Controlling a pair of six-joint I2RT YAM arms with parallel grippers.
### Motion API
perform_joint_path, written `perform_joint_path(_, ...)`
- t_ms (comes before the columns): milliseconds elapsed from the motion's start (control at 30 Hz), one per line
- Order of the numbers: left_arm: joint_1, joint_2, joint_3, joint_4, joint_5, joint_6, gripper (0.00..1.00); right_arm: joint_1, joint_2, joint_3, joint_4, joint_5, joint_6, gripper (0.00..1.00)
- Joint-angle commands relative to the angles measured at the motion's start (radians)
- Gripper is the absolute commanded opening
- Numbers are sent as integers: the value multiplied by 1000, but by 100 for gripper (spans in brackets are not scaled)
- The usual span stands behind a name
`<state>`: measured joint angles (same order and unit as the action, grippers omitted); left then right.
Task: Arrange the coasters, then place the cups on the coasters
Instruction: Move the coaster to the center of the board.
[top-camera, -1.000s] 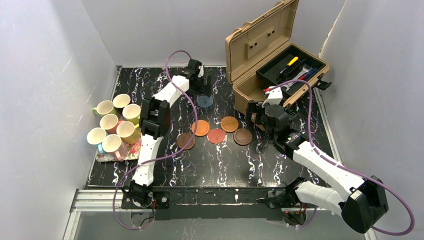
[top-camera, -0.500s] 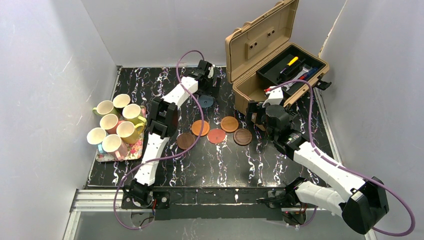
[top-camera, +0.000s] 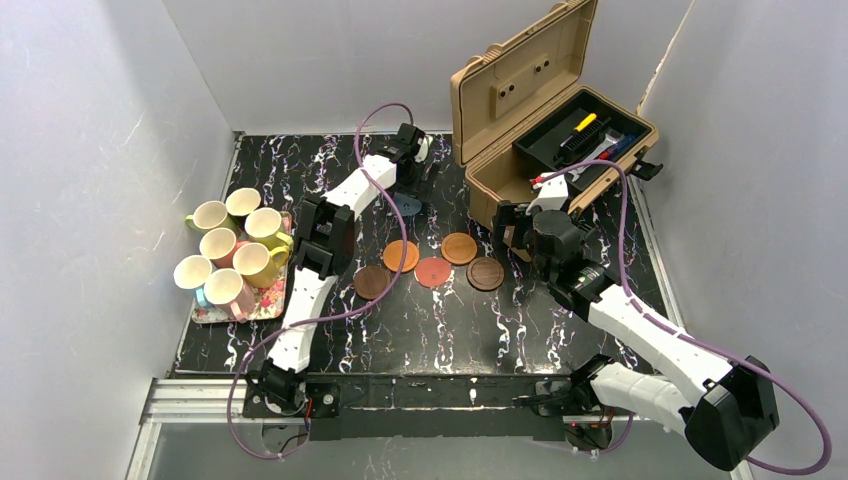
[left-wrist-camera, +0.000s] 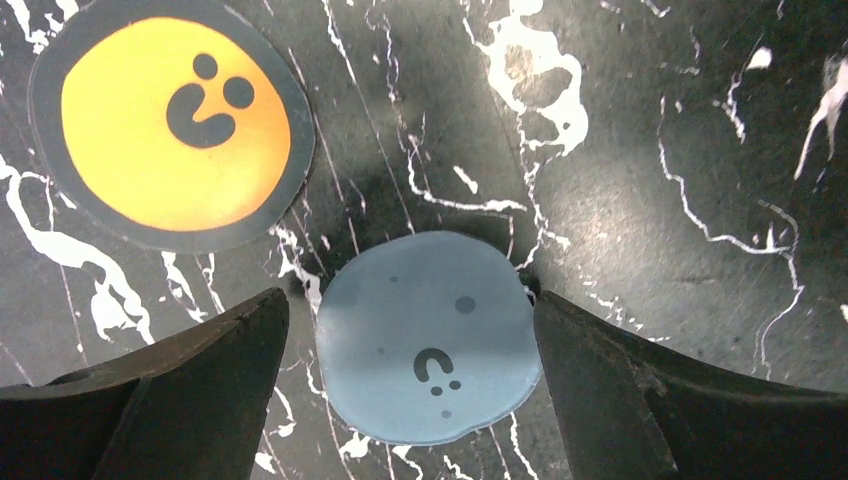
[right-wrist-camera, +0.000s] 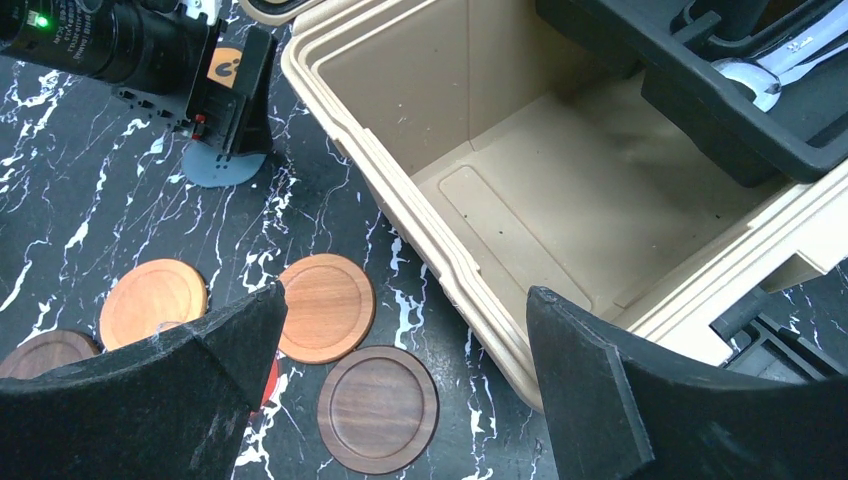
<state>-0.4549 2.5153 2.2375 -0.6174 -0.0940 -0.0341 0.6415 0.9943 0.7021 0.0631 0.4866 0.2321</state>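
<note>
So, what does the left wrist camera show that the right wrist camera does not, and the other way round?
Only the left wrist view: the whole orange coaster and the dark mark on the blue coaster, which lies flat between the fingers of the open left gripper. Only the right wrist view: the open tan toolbox and several wooden coasters. Both: the blue coaster, a sliver of the orange one, and the black marbled table.

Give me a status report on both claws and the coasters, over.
Left claw open, straddling the grey-blue coaster. Right claw open, empty, by the tan toolbox. Orange coaster clear of the claw; cups on floral tray.
</note>
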Motion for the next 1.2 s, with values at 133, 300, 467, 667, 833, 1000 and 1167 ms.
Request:
perform_joint_path(133,-1,-54,-139,-75,-109,66,86,-3,-27,-14,42,-12,15,99)
perform_joint_path(300,19,-73,-183,-81,-119,42,79,-3,-43,-18,29,-11,16,99)
perform_joint_path(467,47,-133,-305,-63,-102,-1,76,-3,-53,-23,23,-11,18,99)
perform_joint_path(667,80,-195,-441,-28,-88,-45,74,-2,-50,-26,26,-27,28,99)
perform_joint_path(833,113,-227,-498,-19,-60,-86,73,-3,-58,-28,19,-33,33,99)
perform_joint_path(1000,125,-286,-547,-7,-42,-119,74,-2,-74,-32,12,-35,37,99)
perform_joint_path(1167,126,-336,-511,-6,49,-165,86,-3,-65,-26,23,-60,24,99)
